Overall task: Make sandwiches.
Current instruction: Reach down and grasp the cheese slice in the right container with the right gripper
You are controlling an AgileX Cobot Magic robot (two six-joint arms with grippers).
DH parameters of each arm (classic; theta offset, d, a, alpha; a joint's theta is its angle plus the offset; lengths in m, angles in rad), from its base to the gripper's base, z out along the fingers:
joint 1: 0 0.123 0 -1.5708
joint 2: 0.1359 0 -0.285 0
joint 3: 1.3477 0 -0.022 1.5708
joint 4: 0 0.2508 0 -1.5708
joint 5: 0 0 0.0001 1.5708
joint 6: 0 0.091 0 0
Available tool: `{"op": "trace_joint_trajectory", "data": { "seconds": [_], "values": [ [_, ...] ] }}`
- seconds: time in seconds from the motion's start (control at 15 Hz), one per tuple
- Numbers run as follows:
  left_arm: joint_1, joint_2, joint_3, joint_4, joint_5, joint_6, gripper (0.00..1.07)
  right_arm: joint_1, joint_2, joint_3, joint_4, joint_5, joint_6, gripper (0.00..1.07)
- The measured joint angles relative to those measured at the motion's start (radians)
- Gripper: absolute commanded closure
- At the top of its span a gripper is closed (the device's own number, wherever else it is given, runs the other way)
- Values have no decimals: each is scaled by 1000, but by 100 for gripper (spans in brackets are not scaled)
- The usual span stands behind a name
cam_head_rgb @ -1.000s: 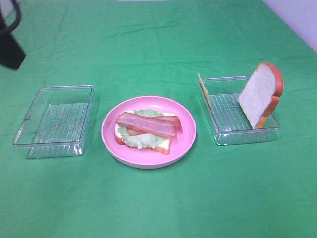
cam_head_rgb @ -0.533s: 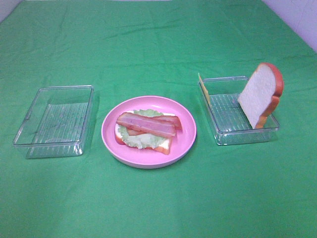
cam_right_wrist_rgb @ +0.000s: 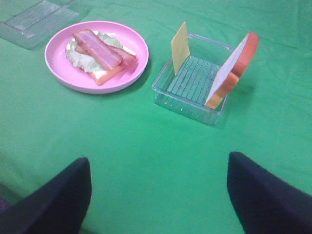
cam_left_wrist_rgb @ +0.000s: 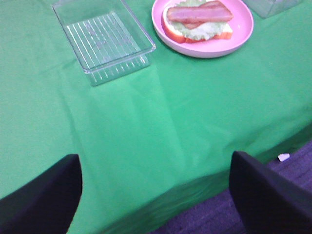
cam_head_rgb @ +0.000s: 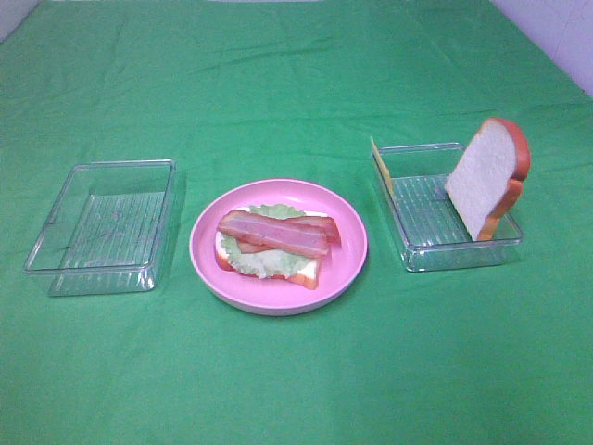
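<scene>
- The right gripper [cam_right_wrist_rgb: 158,163] has its jaws wide apart with nothing between them. It hangs over bare green desk [cam_head_rgb: 296,389], short of everything, and is out of the overhead view.
- The left gripper [cam_left_wrist_rgb: 153,163] is likewise spread and empty, near the desk's front edge.
- The cheese slice [cam_right_wrist_rgb: 178,48] and the spare bread slice [cam_head_rgb: 484,174] both sit in the clear tray [cam_head_rgb: 454,255] at centre right of the overhead frame, so the right arm is judged the nearer one for either.
- From the right gripper, that tray lies ahead and slightly toward the right arm's own side.
- The cheese stands on edge against the tray wall nearest the pink plate [cam_head_rgb: 347,269]. Its thin edge faces up, and its flat faces look toward the plate and the bread.
- The bread leans tilted on the tray's far right wall, white face toward the cheese and orange-brown crust outward.
- The open sandwich [cam_head_rgb: 273,243] lies flat on the plate at frame centre: bread, then green lettuce, then two reddish bacon strips running left to right.
- It probably lacks only the cheese and the top slice.
- The other clear tray [cam_head_rgb: 102,222], at centre left, shows nothing inside.
</scene>
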Motion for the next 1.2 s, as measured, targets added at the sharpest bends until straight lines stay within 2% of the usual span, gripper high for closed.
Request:
{"op": "trace_joint_trajectory", "data": {
  "seconds": [0.2, 0.27, 0.4, 0.67, 0.8, 0.93, 1.0, 1.2],
  "values": [
    [0, -21, 6, 9, -38, 4, 28, 0, 205, -2, -6, -227, 127, 37],
    [0, -21, 14, 26, -74, 9, 28, 0, 341, -12, -15, -321, 183, 44],
    [0, -21, 44, 37, -133, 14, 28, 0, 545, -66, -15, -379, 221, 50],
    [0, -21, 52, 37, -150, 21, 28, 0, 932, -275, -14, -376, 259, 54],
    [0, -21, 52, 37, -150, 23, 28, 0, 1125, -418, -14, -327, 263, 56],
    [0, -21, 52, 37, -151, 23, 28, 0, 1276, -563, -13, -268, 263, 56],
    [0, -21, 52, 37, -151, 23, 28, 0, 1315, -597, -13, -249, 263, 56],
    [0, -21, 52, 37, -151, 23, 28, 0, 1522, -829, 4, -129, 264, 56]
  ]
}}
